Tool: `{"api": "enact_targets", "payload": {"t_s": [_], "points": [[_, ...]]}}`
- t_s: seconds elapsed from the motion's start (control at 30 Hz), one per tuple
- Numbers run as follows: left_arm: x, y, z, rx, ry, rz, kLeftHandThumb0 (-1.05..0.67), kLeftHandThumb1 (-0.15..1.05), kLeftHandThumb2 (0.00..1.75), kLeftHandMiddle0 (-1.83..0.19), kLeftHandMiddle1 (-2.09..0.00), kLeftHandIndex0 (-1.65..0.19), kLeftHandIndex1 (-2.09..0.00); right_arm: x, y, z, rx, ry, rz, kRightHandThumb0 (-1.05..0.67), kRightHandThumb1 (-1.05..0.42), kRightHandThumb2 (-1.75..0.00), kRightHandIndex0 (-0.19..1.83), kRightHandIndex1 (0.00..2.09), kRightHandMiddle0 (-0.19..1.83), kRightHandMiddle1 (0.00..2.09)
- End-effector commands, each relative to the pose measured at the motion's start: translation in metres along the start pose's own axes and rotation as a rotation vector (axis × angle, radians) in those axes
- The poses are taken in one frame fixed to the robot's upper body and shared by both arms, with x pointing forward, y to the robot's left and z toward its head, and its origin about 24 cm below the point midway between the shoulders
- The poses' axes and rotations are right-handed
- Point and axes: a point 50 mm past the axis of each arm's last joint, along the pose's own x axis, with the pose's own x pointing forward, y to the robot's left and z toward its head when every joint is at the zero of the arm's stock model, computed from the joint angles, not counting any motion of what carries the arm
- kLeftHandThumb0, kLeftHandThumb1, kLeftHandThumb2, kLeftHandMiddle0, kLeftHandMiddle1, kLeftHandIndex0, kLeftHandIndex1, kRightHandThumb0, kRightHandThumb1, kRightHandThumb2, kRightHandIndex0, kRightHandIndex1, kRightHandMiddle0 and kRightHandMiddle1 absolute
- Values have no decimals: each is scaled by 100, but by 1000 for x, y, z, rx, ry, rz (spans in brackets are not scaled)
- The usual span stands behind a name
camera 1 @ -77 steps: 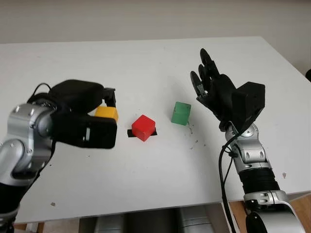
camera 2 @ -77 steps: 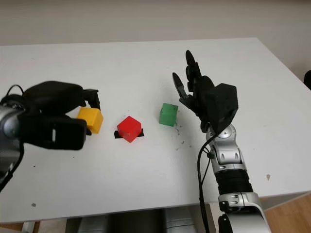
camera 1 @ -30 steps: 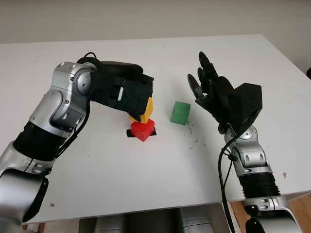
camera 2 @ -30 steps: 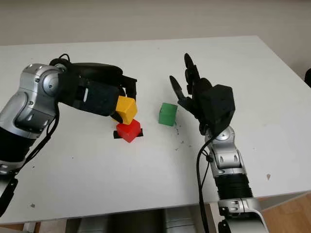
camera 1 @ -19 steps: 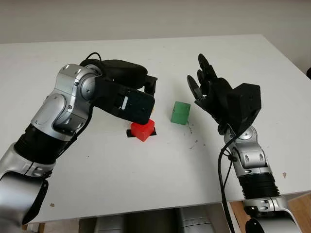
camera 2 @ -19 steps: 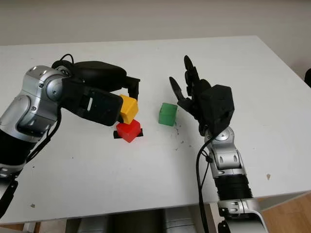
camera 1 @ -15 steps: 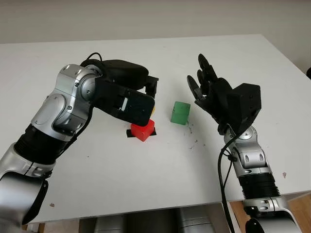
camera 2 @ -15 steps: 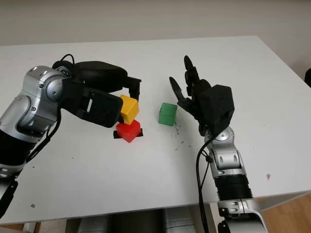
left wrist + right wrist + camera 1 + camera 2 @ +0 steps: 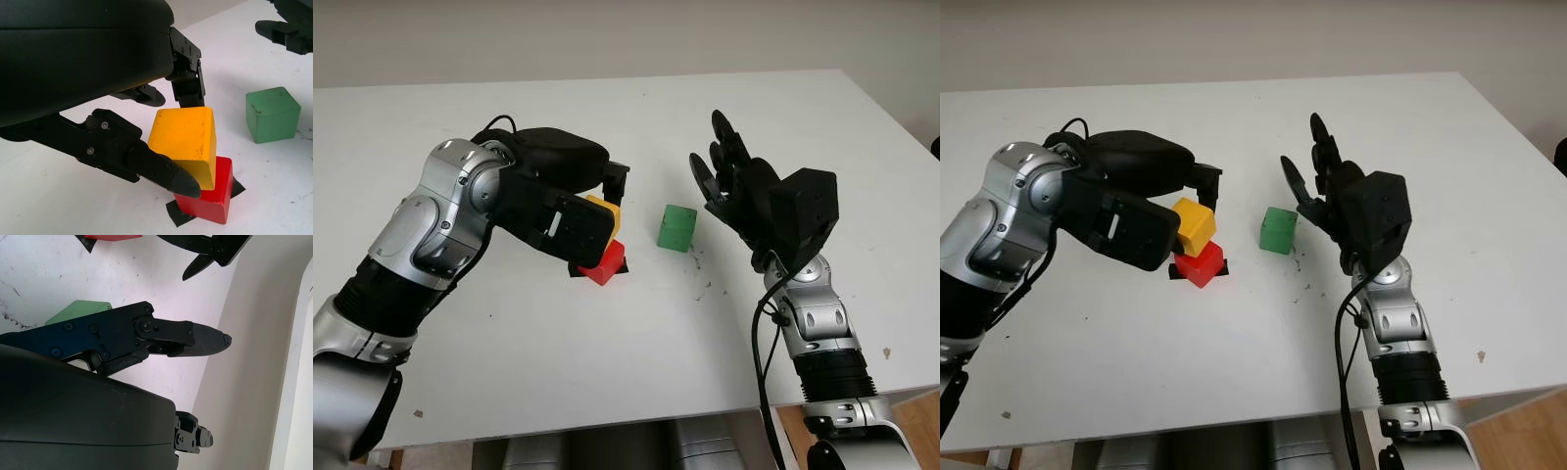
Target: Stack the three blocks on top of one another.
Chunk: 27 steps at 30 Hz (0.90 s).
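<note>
The left hand (image 9: pixel 1151 211) grasps the yellow block (image 9: pixel 185 140) between its fingers (image 9: pixel 161 172), and the block is held tilted and shifted just above the red block (image 9: pixel 208 199). If the fingers let go now, I think it can fall onto the white surface (image 9: pixel 607 372). The green block (image 9: pixel 676 227) stands alone near the open right hand (image 9: pixel 734 181). How far the yellow block is tilted is hard to see

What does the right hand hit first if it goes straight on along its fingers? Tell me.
Probably nothing: the open right hand points up and away over the table, with the green block off to its side. Depth is uncertain.
</note>
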Motion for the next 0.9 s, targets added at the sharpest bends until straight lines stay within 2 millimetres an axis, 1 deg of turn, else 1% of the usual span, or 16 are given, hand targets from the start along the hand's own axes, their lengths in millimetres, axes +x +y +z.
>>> {"api": "enact_targets", "payload": {"t_s": [0.0, 0.3, 0.4, 0.63, 0.87], "points": [[-1, 1, -2, 12, 7, 5, -45, 96, 5, -41, -6, -40, -144, -1, -2, 5, -7, -25, -7, -65, -105, -48, -9, 6, -3, 5], [2, -3, -5, 9, 7, -18, -47, 97, 6, -39, -5, -38, -143, 0, -3, 3, -4, -21, -5, -67, -105, -48, -9, 5, -3, 5], [3, -4, -6, 6, 1, -13, -47, 97, 5, -40, -6, -40, -136, 0, -3, 3, -6, -18, -6, -66, -105, -48, -9, 6, -3, 5], [6, -7, -6, -9, -42, 2, -47, 97, 5, -47, -8, -41, -146, -1, -3, 4, -7, -24, -8, -65, -105, -48, -9, 5, -3, 5], [8, -11, -6, -14, -67, 11, -50, 97, 6, -45, -7, -40, -146, -2, -4, 3, -8, -14, -12, -66, -105, -48, -9, 5, -4, 5]]}}
